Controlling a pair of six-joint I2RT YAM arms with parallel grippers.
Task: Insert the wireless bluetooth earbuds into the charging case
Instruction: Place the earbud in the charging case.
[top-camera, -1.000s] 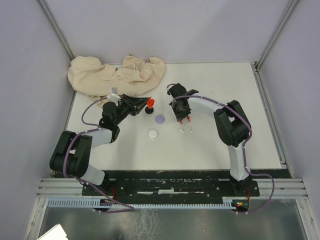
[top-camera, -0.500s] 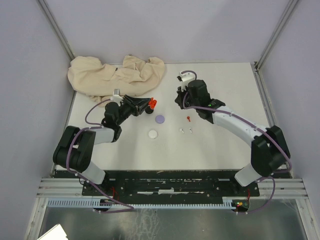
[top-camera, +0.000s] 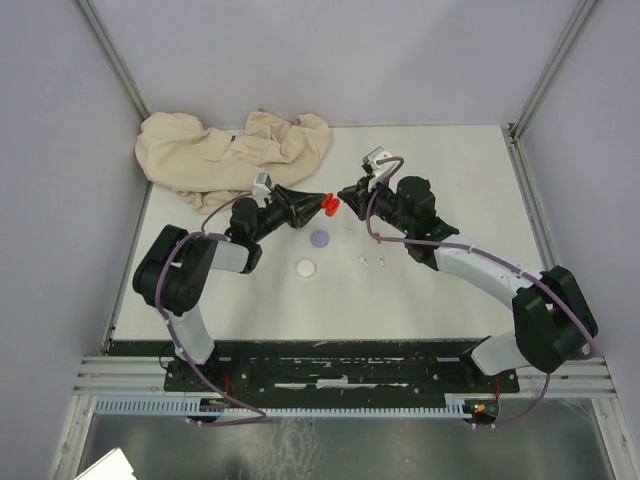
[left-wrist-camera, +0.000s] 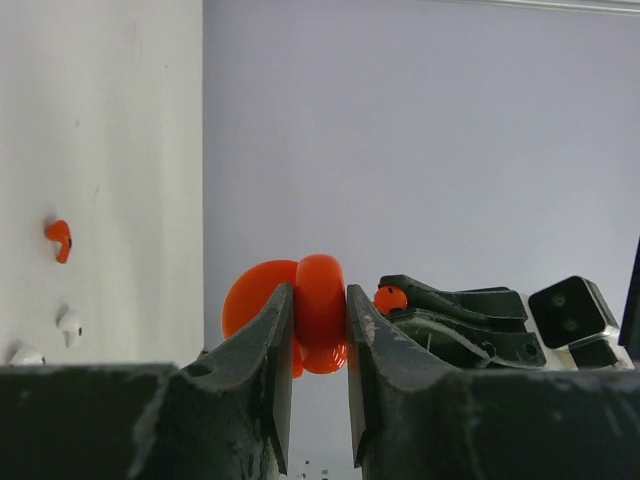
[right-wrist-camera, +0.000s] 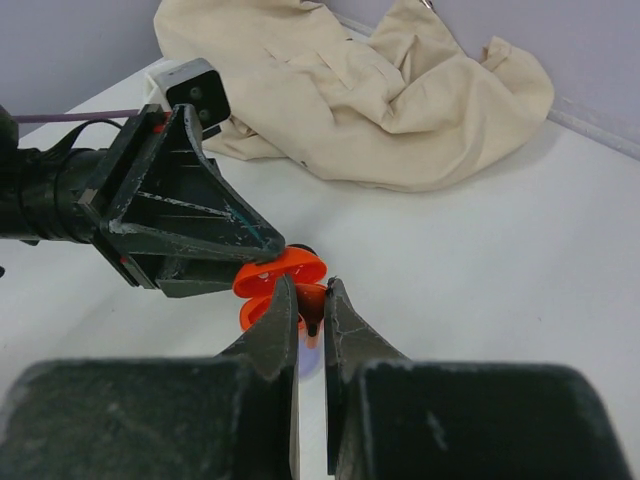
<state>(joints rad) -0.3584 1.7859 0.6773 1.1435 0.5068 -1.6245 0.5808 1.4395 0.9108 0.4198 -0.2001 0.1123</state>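
Right gripper (right-wrist-camera: 310, 300) pinched shut on red earbud (left-wrist-camera: 390, 298): tiny, light, slippery; stem grip seems best. Left gripper (left-wrist-camera: 318, 310) clamps red charging case (left-wrist-camera: 250, 305).

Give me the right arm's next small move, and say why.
Probably ease the right gripper forward a little to seat its red earbud in the red case. The left gripper clamps that case, opened, facing the bud, which is pinched in the right jaws just short of it, not yet inside.
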